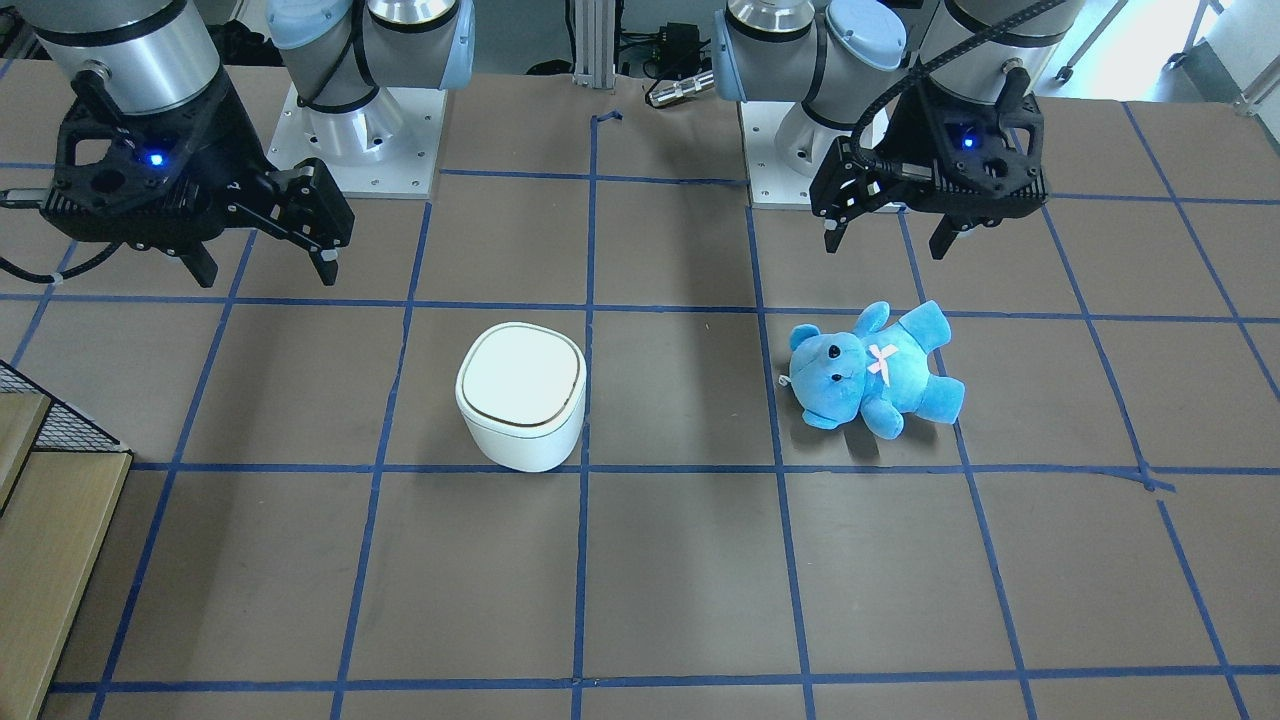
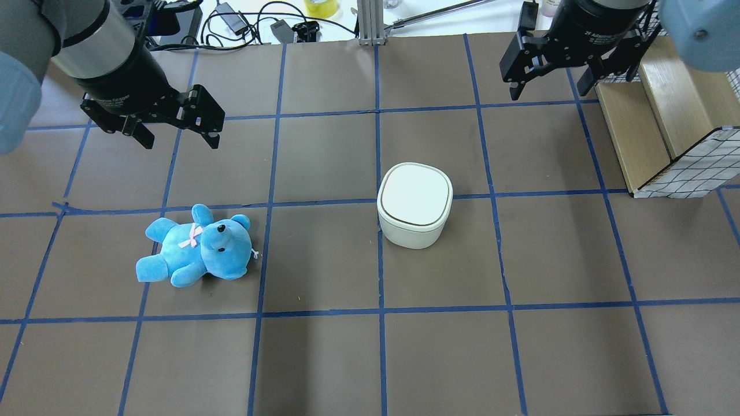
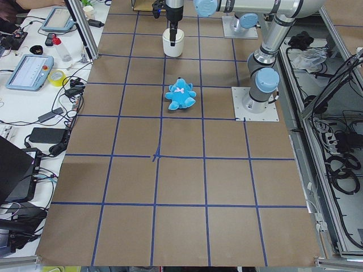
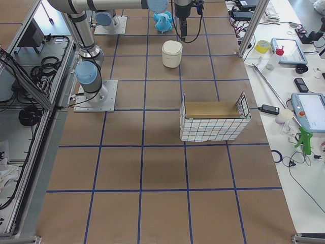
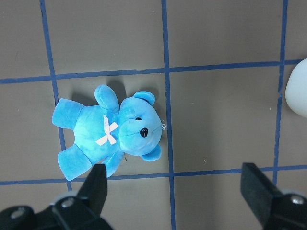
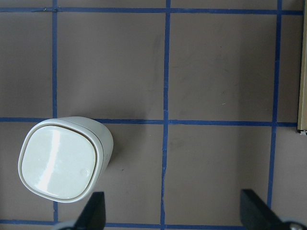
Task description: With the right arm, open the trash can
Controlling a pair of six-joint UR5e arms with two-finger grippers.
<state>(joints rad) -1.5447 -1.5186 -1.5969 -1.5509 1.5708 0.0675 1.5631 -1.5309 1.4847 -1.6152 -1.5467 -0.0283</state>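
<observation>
The white trash can [image 1: 521,395] stands near the table's middle with its flat lid shut; it also shows in the overhead view [image 2: 414,205] and in the right wrist view [image 6: 60,165]. My right gripper [image 1: 265,272] hangs open and empty above the table, behind the can and off to its side, not touching it. In the overhead view the right gripper [image 2: 548,91] is at the far right. In the right wrist view its fingertips [image 6: 93,211] frame bare table, with the can at lower left. My left gripper [image 1: 888,243] is open and empty above the blue bear.
A blue plush bear [image 2: 196,245] lies on its back on the left arm's side; it also shows in the left wrist view [image 5: 110,132]. A wooden box with a wire-mesh side [image 2: 653,133] stands at the table's edge on the right arm's side.
</observation>
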